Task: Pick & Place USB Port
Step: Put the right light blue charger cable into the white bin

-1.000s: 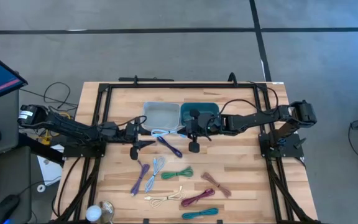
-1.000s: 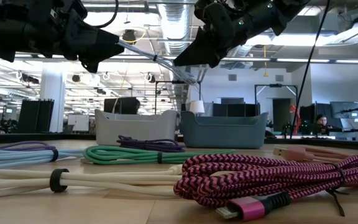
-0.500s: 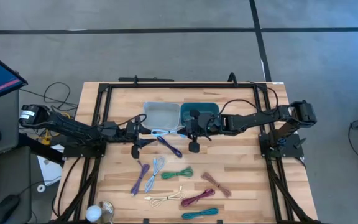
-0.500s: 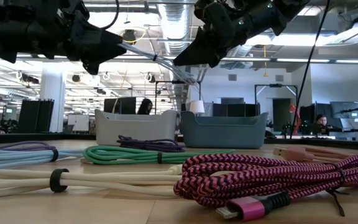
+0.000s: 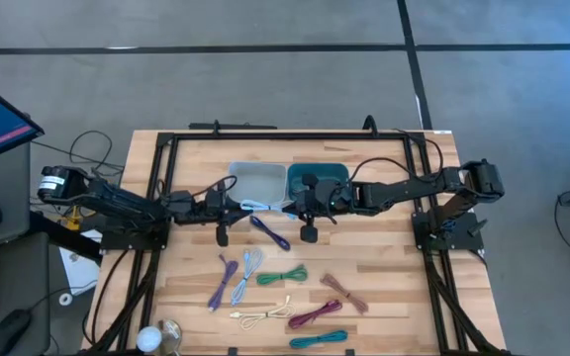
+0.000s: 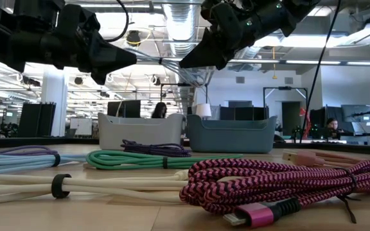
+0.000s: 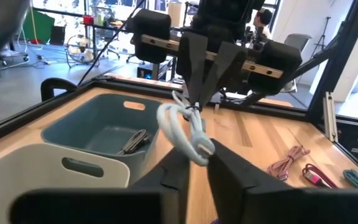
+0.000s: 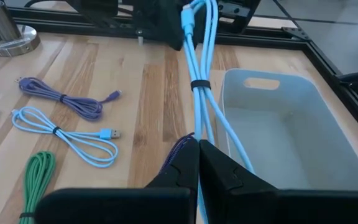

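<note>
A bundled light blue cable (image 5: 256, 210) hangs between my two grippers, over the near rim of the white bin (image 5: 255, 183). My left gripper (image 5: 234, 206) comes from the table's left and is shut on one end of it. My right gripper (image 5: 293, 208) comes from the right and is shut on the other end. A teal bin (image 5: 317, 178) stands next to the white one, with a dark cable (image 7: 132, 142) lying in it. A purple cable (image 5: 270, 232) lies on the table below the grippers. My left gripper pinches the cable's looped end (image 7: 199, 148) between its two fingers, which reach in about level from the table's left. The cable runs on from the fingers toward the other gripper, clear of the table. My right gripper pinches the cable's other end (image 8: 202, 134) between its two fingers, slanting down from the table's right. The strands run straight along the line of the fingers, fairly taut, off the table and the bins.
Several more bundled cables lie on the near half of the table: purple (image 5: 228, 282), light blue (image 5: 250, 265), green (image 5: 283, 277), cream (image 5: 260, 314), pink (image 5: 342, 292), magenta (image 5: 315, 314) and teal (image 5: 317, 338). A black frame (image 5: 161, 178) rims the table.
My left gripper has moved toward the table's right, up to the cable's free end, and its fingers have shut on it. My right gripper and the cable have kept still.
</note>
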